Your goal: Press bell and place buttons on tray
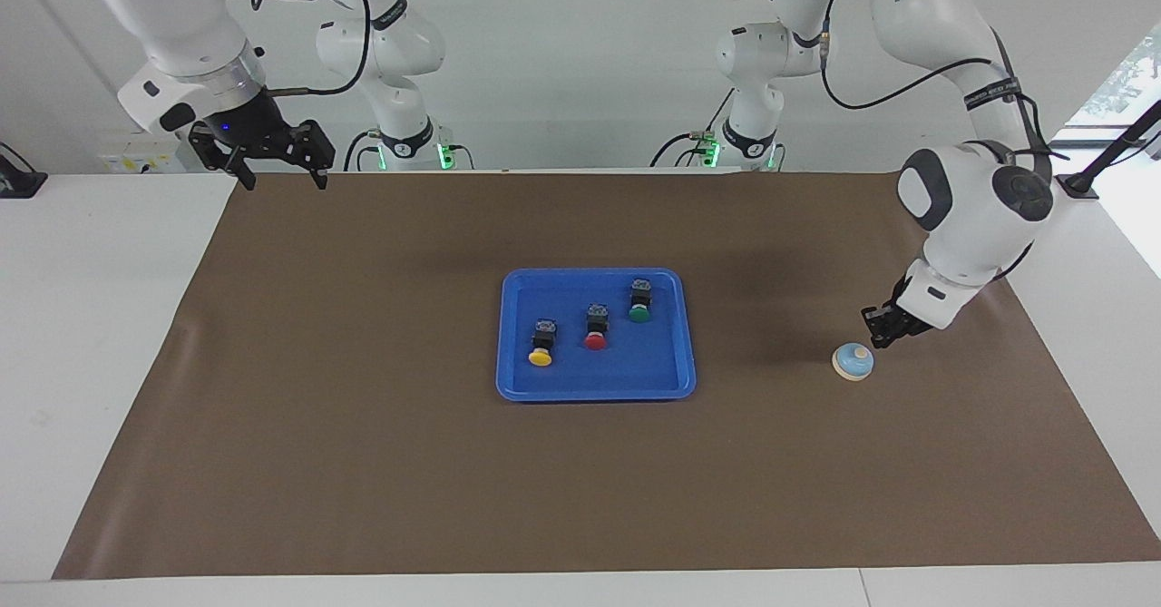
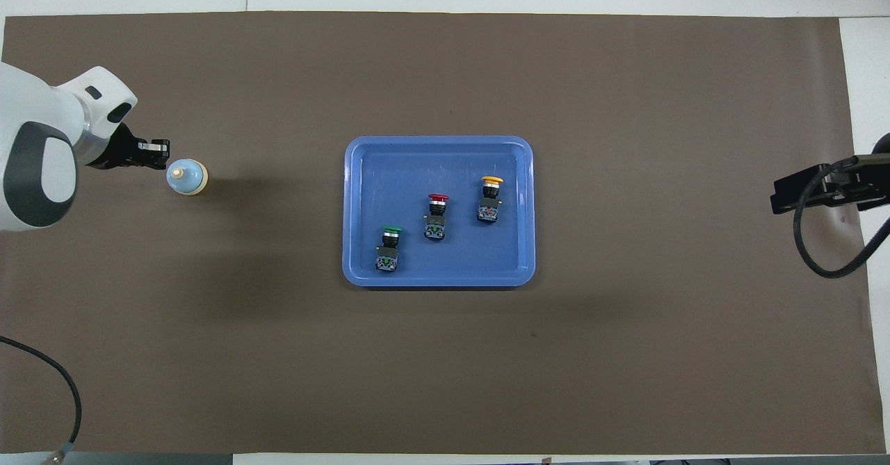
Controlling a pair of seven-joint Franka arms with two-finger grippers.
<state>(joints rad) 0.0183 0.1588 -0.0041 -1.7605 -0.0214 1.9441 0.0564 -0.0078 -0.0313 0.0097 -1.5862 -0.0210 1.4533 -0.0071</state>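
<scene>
The light-blue bell (image 1: 853, 361) (image 2: 187, 176) stands alone on the brown mat toward the left arm's end of the table. My left gripper (image 1: 878, 333) (image 2: 156, 151) hangs just above and beside it, clear of its knob, holding nothing. The blue tray (image 1: 517, 389) (image 2: 361, 270) lies mid-table. On it lie three buttons: yellow (image 1: 541, 358) (image 2: 492, 181), red (image 1: 595, 341) (image 2: 438, 198) and green (image 1: 639, 314) (image 2: 392, 231). My right gripper (image 1: 283, 179) waits open and empty, high over the mat's edge at the right arm's end.
A brown mat (image 1: 363, 462) covers most of the white table. A black cable (image 2: 827, 256) loops below the right arm in the overhead view. Both arm bases stand at the robots' end.
</scene>
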